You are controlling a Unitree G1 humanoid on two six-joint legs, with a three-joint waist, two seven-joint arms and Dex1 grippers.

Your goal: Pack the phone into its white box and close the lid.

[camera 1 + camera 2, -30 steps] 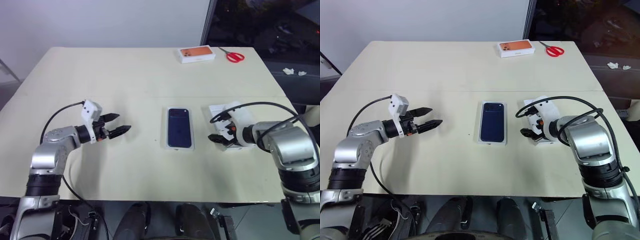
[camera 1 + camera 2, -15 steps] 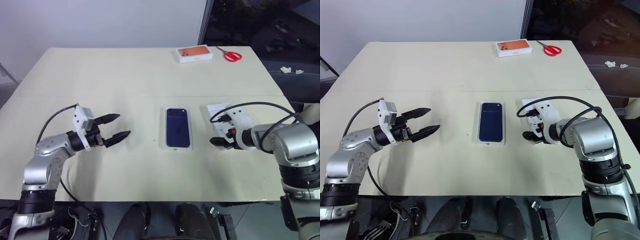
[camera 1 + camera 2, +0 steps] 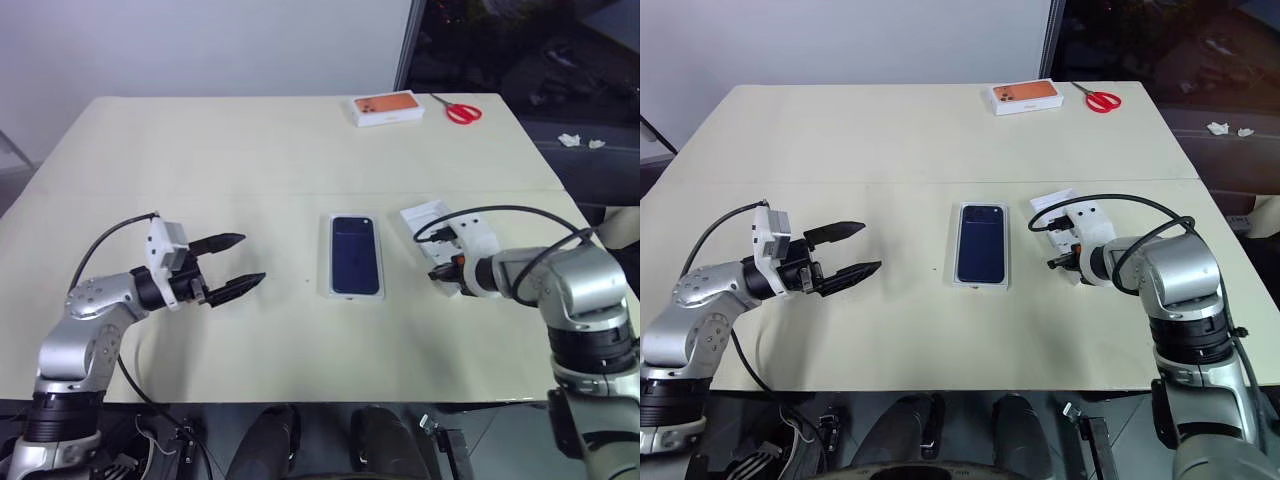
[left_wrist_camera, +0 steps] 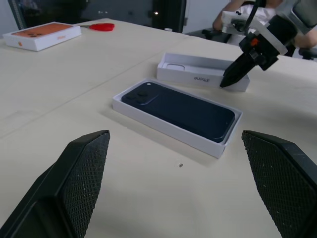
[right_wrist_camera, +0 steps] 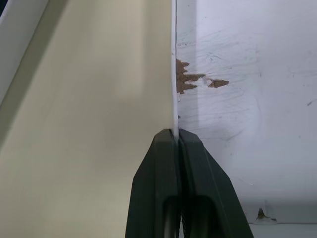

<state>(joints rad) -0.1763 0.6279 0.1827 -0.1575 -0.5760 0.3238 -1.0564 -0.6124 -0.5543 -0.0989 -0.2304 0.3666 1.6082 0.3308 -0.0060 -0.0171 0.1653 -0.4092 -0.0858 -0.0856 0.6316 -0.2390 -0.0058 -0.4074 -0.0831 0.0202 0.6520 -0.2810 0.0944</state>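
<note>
1. Where it was gaping a second ago, the right end effector [image 5: 174,136] is now being clamped on the lid's [image 4: 200,72] wall.
2. The phone [image 3: 355,254] is being cradled in the white box [image 4: 130,105], mid-bench.
3. The left end effector [image 3: 236,265] is being held wide, idle; lidding is likely next.

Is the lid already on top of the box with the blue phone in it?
No, the phone lies uncovered in the white box, while the lid sits beside it, its wall pinched by the right gripper.

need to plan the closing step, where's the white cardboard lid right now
In the left wrist view the white cardboard lid lies open side up on the table just behind the dark blue phone in its shallow white box, its wall pinched by the right gripper.
</note>
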